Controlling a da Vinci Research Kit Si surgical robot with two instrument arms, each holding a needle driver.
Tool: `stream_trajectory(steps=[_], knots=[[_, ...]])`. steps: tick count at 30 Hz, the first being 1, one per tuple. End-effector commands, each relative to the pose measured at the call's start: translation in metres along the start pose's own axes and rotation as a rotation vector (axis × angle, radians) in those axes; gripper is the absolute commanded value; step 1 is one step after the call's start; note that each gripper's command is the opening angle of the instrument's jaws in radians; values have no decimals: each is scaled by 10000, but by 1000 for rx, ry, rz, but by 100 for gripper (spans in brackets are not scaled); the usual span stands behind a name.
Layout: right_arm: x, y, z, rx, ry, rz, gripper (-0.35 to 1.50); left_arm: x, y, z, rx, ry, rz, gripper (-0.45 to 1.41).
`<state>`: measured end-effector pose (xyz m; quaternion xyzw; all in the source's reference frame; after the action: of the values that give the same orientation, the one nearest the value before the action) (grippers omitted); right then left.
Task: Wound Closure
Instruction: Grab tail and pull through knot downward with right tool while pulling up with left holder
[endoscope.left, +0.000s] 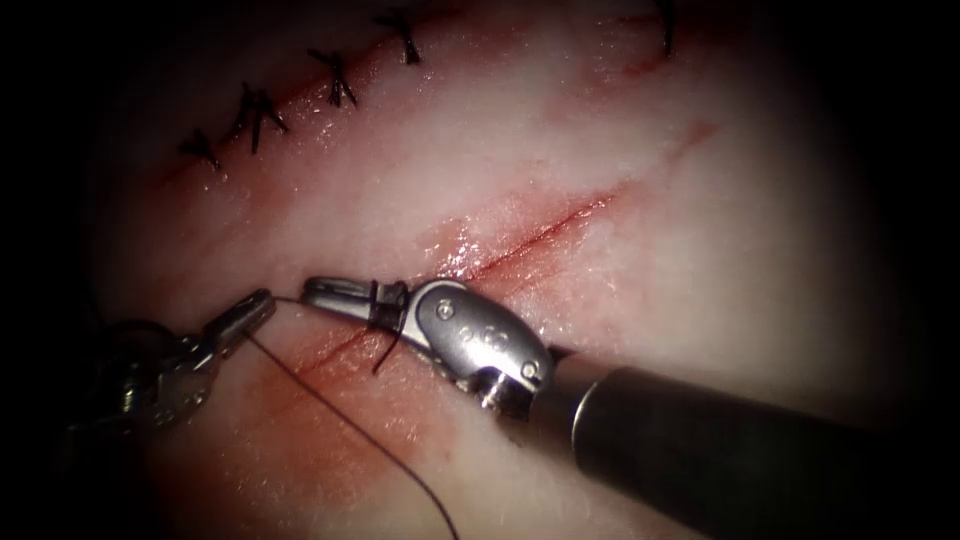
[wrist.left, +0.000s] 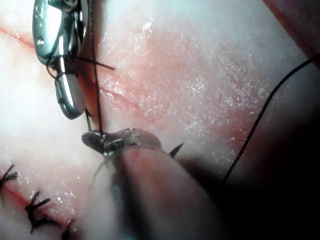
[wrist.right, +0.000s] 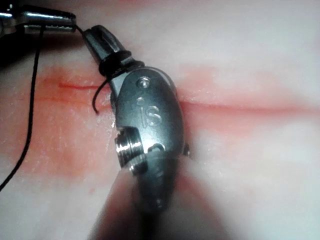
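While thread (endoscope.left: 350, 425) coils around the right pincer (endoscope.left: 335, 295), both pincers meet over the cut (endoscope.left: 540, 235).
Left pincer (endoscope.left: 250, 308) grips the thread; right pincer's jaws are closed, its hold unclear; needle tip shows beside the left pincer.

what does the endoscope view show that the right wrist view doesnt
The endoscope view adds a row of finished black stitches along another cut at upper left, and the right arm's dark shaft. The right wrist view adds letters stamped on the right tool's silver metal body. Both show the left end effector shut on the thin black thread, thread wound round the closed right end effector, and the red cut in the pale tissue.
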<state>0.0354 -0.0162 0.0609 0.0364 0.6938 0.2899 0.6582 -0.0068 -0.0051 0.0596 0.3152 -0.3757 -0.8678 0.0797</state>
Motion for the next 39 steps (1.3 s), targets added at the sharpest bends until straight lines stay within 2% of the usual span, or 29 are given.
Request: stream_trajectory(steps=[1,16,20,27,33,39], knots=[[-5,-7,3,10,3,-6,-35,-2,-2,8,0,-1,-1,-45],[-13,-50,-74,14,-1,-36,-35,-6,-45,14,10,-15,-2,-45],[-16,-59,-82,18,-1,-44,-35,-5,-64,18,3,-24,62,-45],[-19,-62,-87,10,20,-46,-35,3,-110,24,21,-20,77,-45],[-23,-69,-108,-20,16,-57,-35,7,-119,23,25,-19,76,-45],[-20,-75,-113,-24,20,-58,-35,6,-120,30,24,-22,72,-45]])
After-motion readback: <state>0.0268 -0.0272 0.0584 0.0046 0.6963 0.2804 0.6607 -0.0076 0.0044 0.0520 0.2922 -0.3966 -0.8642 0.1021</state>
